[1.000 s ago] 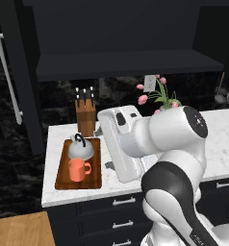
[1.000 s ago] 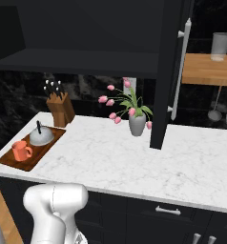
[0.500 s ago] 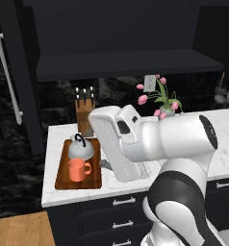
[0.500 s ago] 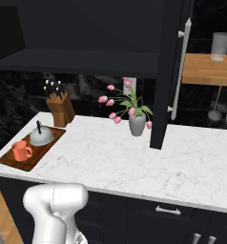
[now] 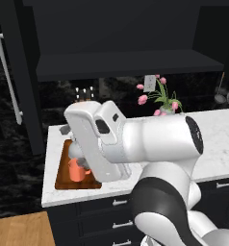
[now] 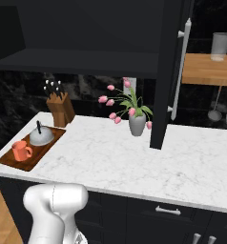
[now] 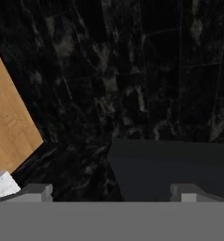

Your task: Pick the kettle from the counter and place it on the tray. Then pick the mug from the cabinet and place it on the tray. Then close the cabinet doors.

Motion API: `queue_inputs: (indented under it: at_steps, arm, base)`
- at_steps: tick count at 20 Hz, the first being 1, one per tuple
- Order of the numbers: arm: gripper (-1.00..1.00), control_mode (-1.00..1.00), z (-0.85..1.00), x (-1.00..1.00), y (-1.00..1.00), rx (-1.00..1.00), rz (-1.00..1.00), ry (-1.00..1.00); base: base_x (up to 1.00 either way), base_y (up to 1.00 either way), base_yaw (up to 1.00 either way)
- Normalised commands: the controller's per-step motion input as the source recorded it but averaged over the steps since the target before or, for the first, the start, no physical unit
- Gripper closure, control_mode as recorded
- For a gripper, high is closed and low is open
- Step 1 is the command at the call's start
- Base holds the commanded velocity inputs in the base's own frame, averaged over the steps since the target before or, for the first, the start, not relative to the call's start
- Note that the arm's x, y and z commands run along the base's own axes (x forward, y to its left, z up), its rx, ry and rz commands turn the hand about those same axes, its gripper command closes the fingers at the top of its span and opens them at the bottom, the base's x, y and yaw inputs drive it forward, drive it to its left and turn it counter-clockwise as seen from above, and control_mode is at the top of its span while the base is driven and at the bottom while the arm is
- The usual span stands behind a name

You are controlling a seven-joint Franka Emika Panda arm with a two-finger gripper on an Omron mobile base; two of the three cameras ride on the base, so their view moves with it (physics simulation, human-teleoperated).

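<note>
A white Franka arm (image 5: 150,144) with glossy, rounded shells and dark grey-black joint bands, one ringing the wide link's end and another wrapping the bulbous segment below. A small dark oval marking sits on the boxy forward link. In the right base view, a rounded white shell (image 6: 56,209). The gripper (image 7: 111,190) has two small grey fingertips, possibly squared.

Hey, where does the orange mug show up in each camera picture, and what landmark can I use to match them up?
Left base view: the orange mug sits lower left, on the tray, partly behind the arm.
Right base view: the mug sits at the left edge, on the tray's near end, the kettle behind it.
Hand view: not in it.
Shared landmark: the pink flowers in the vase.
</note>
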Motion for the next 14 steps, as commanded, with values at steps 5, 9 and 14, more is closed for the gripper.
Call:
queue_inputs:
  at_steps: [5, 9, 14]
  arm:
    - [-1.00, -1.00, 0.30, -0.17, 0.46, 0.00, 0.00, 0.00]
    - [-1.00, -1.00, 0.22, -0.13, 0.44, 0.00, 0.00, 0.00]
    - [-1.00, -1.00, 0.10, -0.13, 0.39, 0.00, 0.00, 0.00]
  base:
    - [0.00, 0.00, 0.00]
    - [0.00, 0.00, 0.00]
    - [0.00, 0.00, 0.00]
